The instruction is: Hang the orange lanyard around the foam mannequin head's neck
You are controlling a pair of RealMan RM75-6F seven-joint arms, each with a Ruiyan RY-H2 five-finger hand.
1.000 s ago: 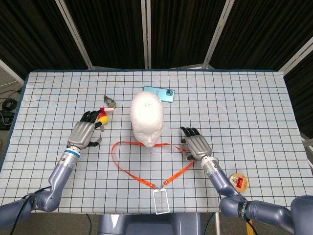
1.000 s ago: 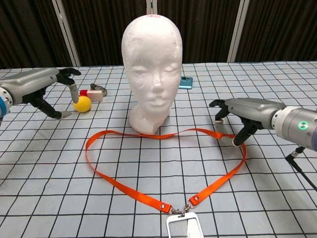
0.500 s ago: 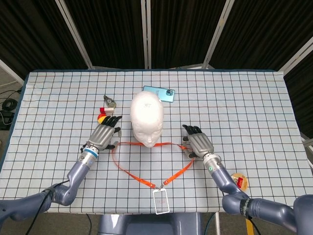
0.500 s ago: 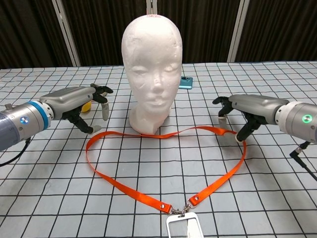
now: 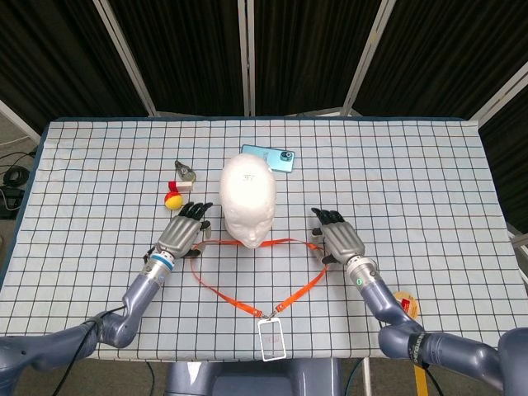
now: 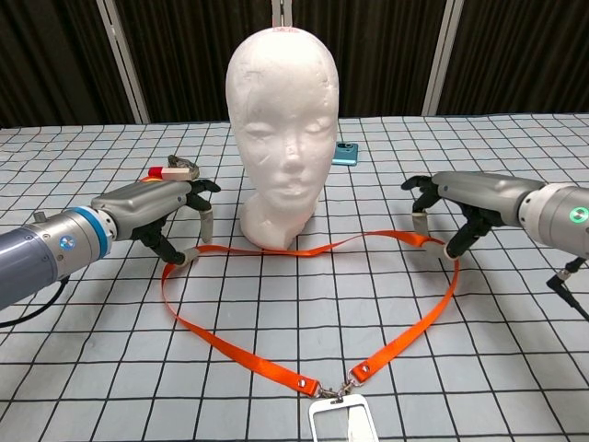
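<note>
The white foam mannequin head (image 5: pixel 247 196) (image 6: pixel 282 129) stands upright mid-table. In front of it the orange lanyard (image 5: pixel 299 290) (image 6: pixel 230 343) lies flat in a heart-shaped loop, with its clear badge holder (image 5: pixel 271 338) (image 6: pixel 339 420) nearest the front edge. My left hand (image 5: pixel 183 233) (image 6: pixel 164 210) hovers over the loop's left bend, its spread fingers arched down and its fingertips (image 6: pixel 187 255) touching the strap. My right hand (image 5: pixel 335 239) (image 6: pixel 456 201) arches over the right bend, a finger and the thumb on either side of the strap, a gap between them. Neither hand lifts the strap.
A teal phone (image 5: pixel 268 158) (image 6: pixel 346 152) lies behind the head. A yellow ball (image 5: pixel 172 199), a red-and-white block (image 6: pixel 166 172) and a metal clip (image 5: pixel 186 172) sit left of the head. A round wooden disc (image 5: pixel 406 304) lies by the front right edge.
My left hand has moved from beside the yellow ball rightward and down onto the strap's left bend. My right hand has shifted slightly over the right bend.
</note>
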